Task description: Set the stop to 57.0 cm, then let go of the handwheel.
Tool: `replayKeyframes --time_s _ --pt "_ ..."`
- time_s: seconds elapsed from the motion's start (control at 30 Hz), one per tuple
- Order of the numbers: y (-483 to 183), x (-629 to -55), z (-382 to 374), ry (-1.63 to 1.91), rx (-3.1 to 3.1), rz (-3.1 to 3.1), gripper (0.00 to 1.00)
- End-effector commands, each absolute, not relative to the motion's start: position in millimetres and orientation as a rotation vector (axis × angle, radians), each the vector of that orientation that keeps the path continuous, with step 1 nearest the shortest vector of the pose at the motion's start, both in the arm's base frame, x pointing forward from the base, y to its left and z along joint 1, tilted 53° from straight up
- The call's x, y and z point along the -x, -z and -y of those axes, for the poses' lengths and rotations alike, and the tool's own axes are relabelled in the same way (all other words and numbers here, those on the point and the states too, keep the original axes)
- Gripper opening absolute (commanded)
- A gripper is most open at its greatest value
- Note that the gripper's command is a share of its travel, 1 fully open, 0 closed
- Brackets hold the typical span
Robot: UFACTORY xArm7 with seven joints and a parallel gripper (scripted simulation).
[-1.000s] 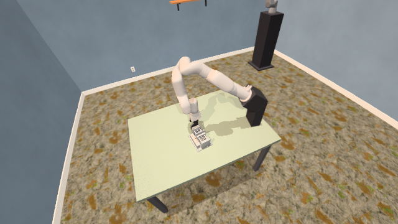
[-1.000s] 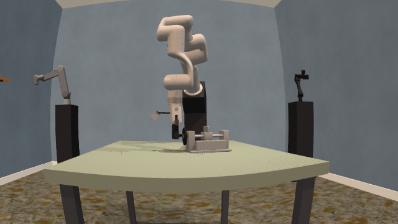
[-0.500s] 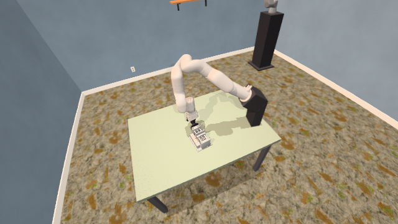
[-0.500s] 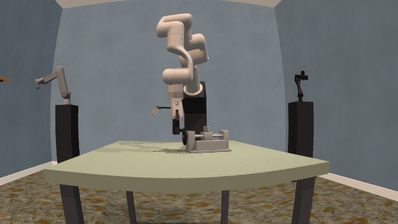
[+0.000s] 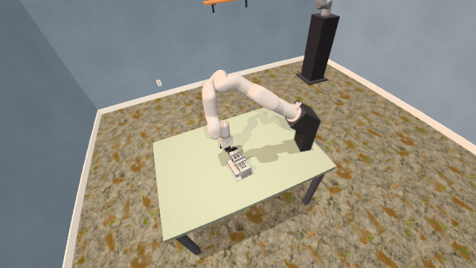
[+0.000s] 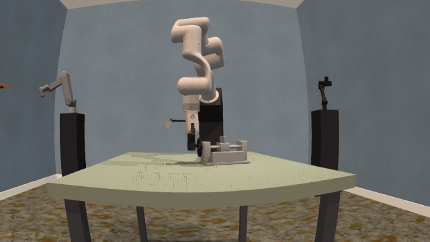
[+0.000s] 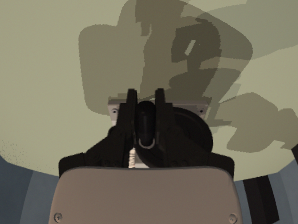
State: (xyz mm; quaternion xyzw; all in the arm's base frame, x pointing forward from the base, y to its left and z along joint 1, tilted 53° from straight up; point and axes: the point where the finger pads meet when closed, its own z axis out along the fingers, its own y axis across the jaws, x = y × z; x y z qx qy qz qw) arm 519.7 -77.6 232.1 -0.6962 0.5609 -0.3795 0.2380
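A small grey stop fixture (image 5: pixel 240 167) stands near the middle of the table; in the exterior view it (image 6: pixel 225 152) shows a base, a screw rod and a raised block on the rod. Its black handwheel (image 6: pixel 200 146) sits at the fixture's left end, and in the wrist view (image 7: pixel 174 132) it fills the space under the fingers. My gripper (image 6: pixel 191 145) comes down from above at that end and is shut on the handwheel's handle (image 7: pixel 147 128). The dark fingers also show in the top view (image 5: pixel 230 150). I cannot read the stop's position.
The arm's black base block (image 5: pixel 306 126) stands on the table's far right part. Black pedestals (image 6: pixel 71 142) (image 6: pixel 324 138) with small arms stand on the floor to either side. The table edge (image 6: pixel 201 198) is well in front of the fixture.
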Motion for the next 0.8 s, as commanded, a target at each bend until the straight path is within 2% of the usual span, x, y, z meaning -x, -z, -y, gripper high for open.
replayKeyframes --time_s 0.0,0.77 --pt "-230 -523 78 1.036 1.908 -1.536 0.06" --pt "-220 -534 80 1.037 1.907 -1.535 0.06"
